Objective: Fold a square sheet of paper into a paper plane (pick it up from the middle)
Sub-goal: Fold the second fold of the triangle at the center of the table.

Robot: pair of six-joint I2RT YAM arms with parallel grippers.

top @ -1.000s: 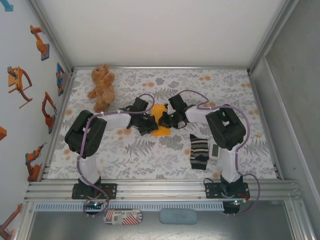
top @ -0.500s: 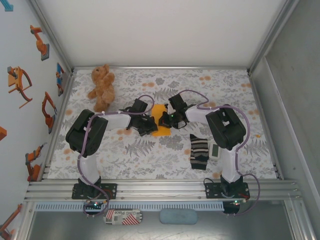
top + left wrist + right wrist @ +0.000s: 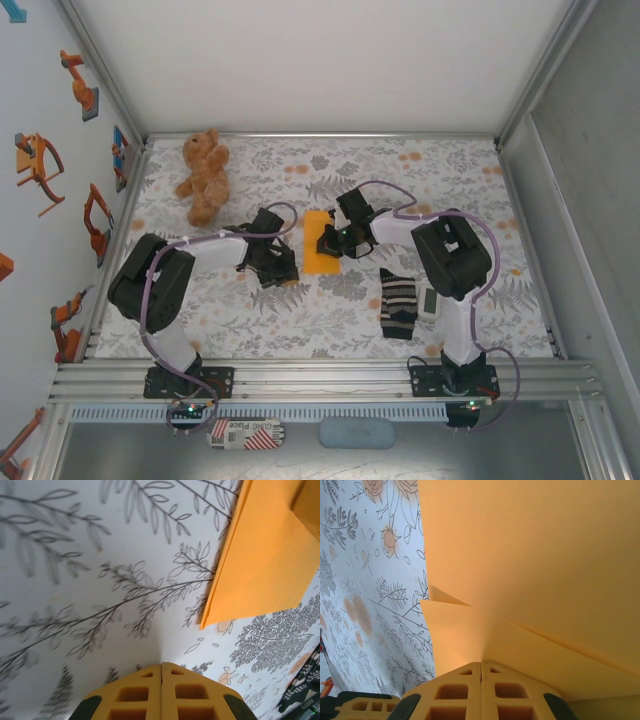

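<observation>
At mid-table, between the two arms, I logged the sheet of paper point(image 3: 316, 243): orange-yellow, matte, folded into a narrow oblong running near to far, lying flat on the floral tablecloth point(image 3: 455, 175).

Layers: the right wrist view showed at least two overlapping flaps with sharp creased edges and one small corner peeking out.

Handling, as I judged it: very light, thin and limp, easily creased or torn, and prone to sliding on the smooth cloth. It was best taken by a pinch at the middle of a long edge, where a layer lifts slightly.

Right gripper point(image 3: 481, 664): yellow fingers pressed together, tips on the paper's middle, apparently bearing on it rather than gripping it.

Left gripper point(image 3: 161, 666): fingers likewise together, nothing between them, over bare cloth just left of the paper's near corner.

Also present: plush teddy bear point(image 3: 203, 175) far left, striped sock point(image 3: 398, 303) and small white device point(image 3: 429, 300) near right.
</observation>
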